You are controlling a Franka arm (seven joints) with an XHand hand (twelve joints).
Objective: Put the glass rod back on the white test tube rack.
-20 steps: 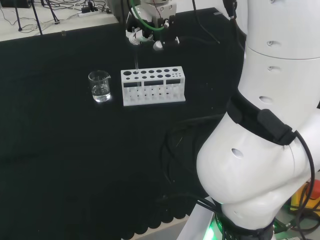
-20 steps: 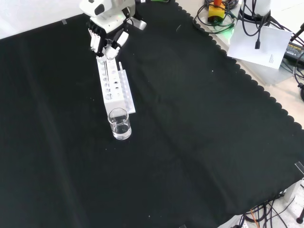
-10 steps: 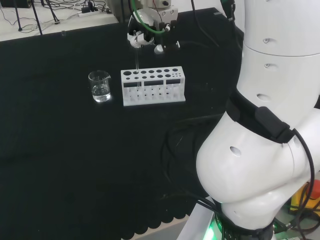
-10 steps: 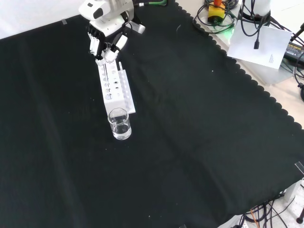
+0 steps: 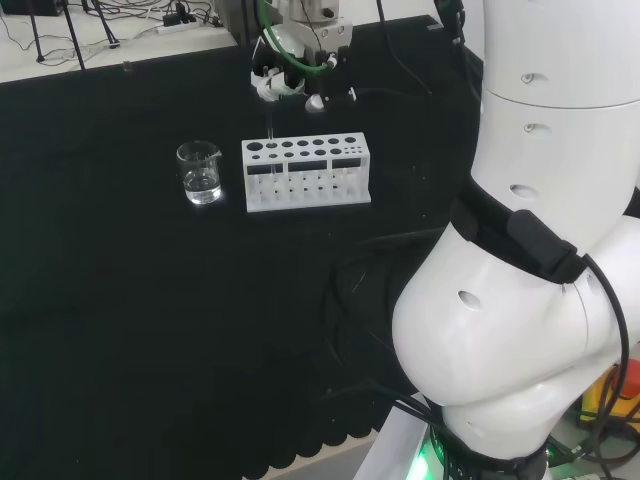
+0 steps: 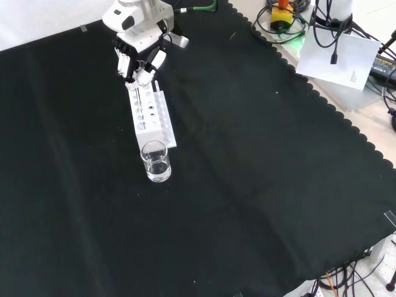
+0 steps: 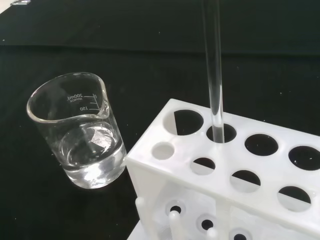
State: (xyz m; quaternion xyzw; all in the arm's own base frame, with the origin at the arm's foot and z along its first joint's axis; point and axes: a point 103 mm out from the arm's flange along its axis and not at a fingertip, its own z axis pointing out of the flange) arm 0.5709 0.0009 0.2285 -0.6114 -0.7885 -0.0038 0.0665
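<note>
Hand (image 6: 137, 59) pinches clear, straight glass rod (image 7: 213, 75), tip inside white rack (image 7: 240, 170) hole.

White test tube rack (image 5: 306, 173) with dark round holes, on plain black cloth (image 6: 247, 173) with a scalloped edge. Left of the rack in the head view, a colourless clear beaker (image 5: 200, 172). Above the rack, the black-and-white hand (image 6: 137, 59); clear glass rod (image 7: 213, 75).

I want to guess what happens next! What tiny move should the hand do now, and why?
Probably open and let go. The glass rod already stands upright in a hole of the white rack, beside the beaker, while the hand holds its top.
</note>
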